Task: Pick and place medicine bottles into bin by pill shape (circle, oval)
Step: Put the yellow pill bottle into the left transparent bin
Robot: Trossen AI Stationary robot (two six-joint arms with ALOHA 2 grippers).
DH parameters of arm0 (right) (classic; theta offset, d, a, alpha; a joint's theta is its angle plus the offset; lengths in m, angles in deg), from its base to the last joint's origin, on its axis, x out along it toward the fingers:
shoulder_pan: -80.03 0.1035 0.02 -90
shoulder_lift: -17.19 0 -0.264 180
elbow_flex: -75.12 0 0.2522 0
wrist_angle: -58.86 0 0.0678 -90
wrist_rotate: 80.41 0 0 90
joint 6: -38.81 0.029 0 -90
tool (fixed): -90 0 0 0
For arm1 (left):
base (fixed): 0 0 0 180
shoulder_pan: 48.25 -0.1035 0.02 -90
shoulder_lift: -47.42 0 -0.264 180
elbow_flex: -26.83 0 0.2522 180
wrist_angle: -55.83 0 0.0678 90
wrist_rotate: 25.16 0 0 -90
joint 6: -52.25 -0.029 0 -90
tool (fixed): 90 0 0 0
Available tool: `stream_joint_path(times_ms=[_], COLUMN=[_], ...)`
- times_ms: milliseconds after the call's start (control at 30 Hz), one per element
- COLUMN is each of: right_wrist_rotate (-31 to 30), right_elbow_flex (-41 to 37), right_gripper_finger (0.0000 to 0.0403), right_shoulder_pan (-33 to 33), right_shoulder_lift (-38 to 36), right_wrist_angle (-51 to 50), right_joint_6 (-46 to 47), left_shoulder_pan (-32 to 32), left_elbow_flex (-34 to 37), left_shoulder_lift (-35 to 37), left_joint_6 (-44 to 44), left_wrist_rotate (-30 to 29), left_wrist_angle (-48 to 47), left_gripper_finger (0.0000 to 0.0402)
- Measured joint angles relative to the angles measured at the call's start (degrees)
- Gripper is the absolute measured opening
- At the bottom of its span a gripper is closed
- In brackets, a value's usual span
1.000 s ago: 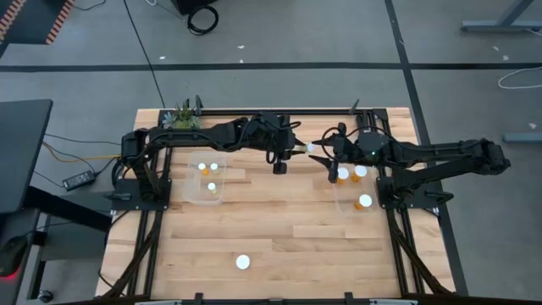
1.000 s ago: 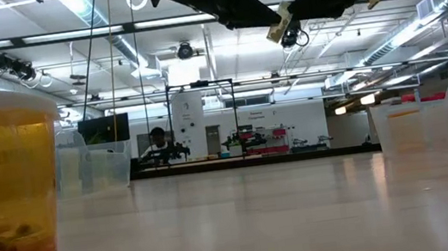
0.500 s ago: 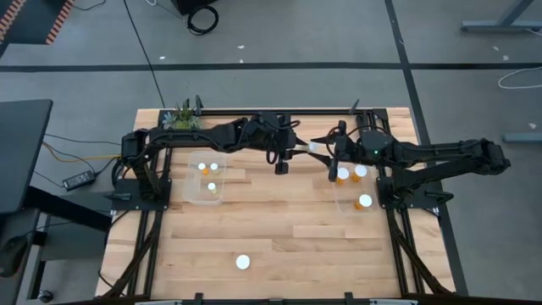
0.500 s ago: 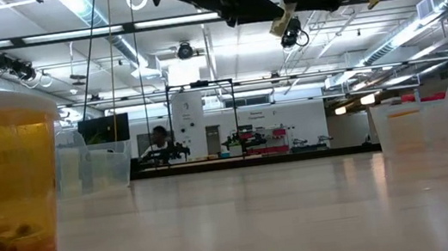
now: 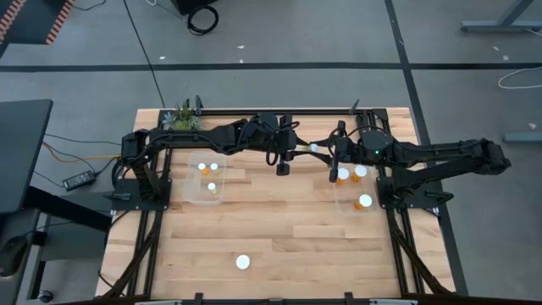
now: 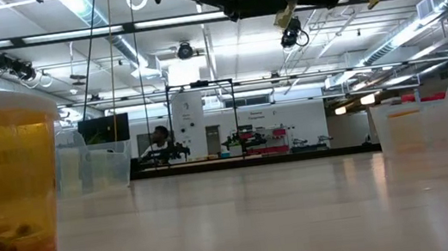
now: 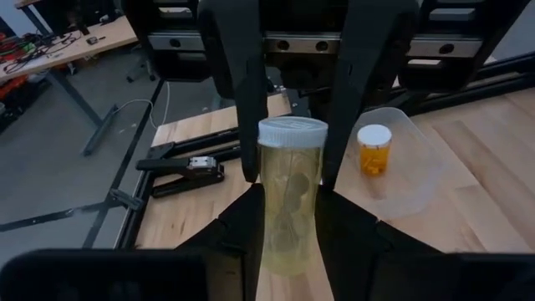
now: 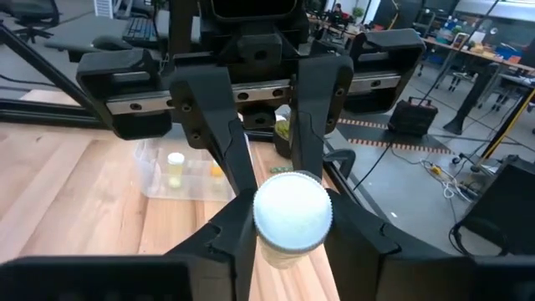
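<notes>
A medicine bottle (image 5: 313, 148) with a pale yellow body and a white cap is held level above the table's far middle, cap toward the right arm. My left gripper (image 5: 301, 152) is shut on its body. My right gripper (image 5: 327, 153) meets it from the other side, shut on the cap end. The bottle also shows in the left wrist view (image 7: 290, 196) and, cap first, in the right wrist view (image 8: 292, 211). Another bottle (image 5: 243, 262) stands on its base near the table's front edge. My left gripper pinches the bottle's body (image 7: 276, 234) between its two fingers, behind the cap. The fingers come level from the table's left and lie along the bottle. The bottle is level and lifted clear of the table. My right gripper has its two fingers (image 7: 244, 125) against opposite sides of the white cap (image 8: 292, 211). The fingers come level from the table's right, facing the left gripper. The bottle's body points away from them, clear of the table.
A clear bin (image 5: 207, 180) on the left holds three small bottles. A clear bin (image 5: 349, 202) on the right, just below the right gripper, holds three orange bottles. A green plant (image 5: 182, 117) stands at the far left corner. A bottle (image 6: 1, 181) stands close to the low camera.
My left gripper has kept the bottle held out near my right gripper. The cap, which was apart from the right fingers, now sits between them. The bottle has stayed level and clear of the table.
</notes>
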Motion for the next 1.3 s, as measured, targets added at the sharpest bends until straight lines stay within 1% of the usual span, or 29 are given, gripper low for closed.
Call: stream_joint_path(times_ms=[100,200,267,367,567,667,767,967,1133,1300], right_wrist_rotate=[0.00,-0.02,-0.04,-0.31,-0.31,-0.28,1.11,4.03,4.15,4.15], right_elbow_flex=[0.00,0.00,0.00,0.00,0.10,1.46,2.34,2.95,2.95,2.93], right_gripper_finger=[0.0127,0.0134,0.0136,0.0134,0.0134,0.0135,0.0135,0.0135,0.0135,0.0135], right_shoulder_pan=[0.00,0.00,-0.02,-0.04,-0.04,-0.04,-0.04,-0.04,-0.03,-0.02], right_shoulder_lift=[0.00,0.02,0.04,0.07,0.04,0.07,0.28,2.78,5.44,6.08], right_wrist_angle=[0.00,-0.08,-0.22,-0.67,-1.97,-5.28,-5.86,-5.55,-4.52,-4.67], right_joint_6=[-0.02,0.02,0.03,0.02,0.20,1.31,2.23,4.35,4.70,4.70], left_shoulder_pan=[0.00,0.00,0.01,-0.03,-0.67,-0.72,-0.68,0.49,1.37,1.42], left_elbow_flex=[0.00,0.00,0.00,0.00,0.00,0.00,0.00,-0.01,0.02,0.00], left_shoulder_lift=[0.00,0.00,0.00,0.02,-0.07,-0.07,-0.07,-2.54,-5.03,-5.79], left_joint_6=[-0.02,0.18,0.79,0.68,0.24,0.55,1.75,2.76,2.62,2.70], left_wrist_rotate=[0.02,-0.14,-1.65,-3.29,-3.65,-3.65,-3.58,-3.59,-3.26,-2.99], left_wrist_angle=[-0.04,-0.32,-0.78,-3.57,-7.74,-9.57,-10.42,-9.24,-6.90,-5.53], left_gripper_finger=[0.0109,0.0113,0.0120,0.0140,0.0190,0.0207,0.0218,0.0223,0.0221,0.0215])
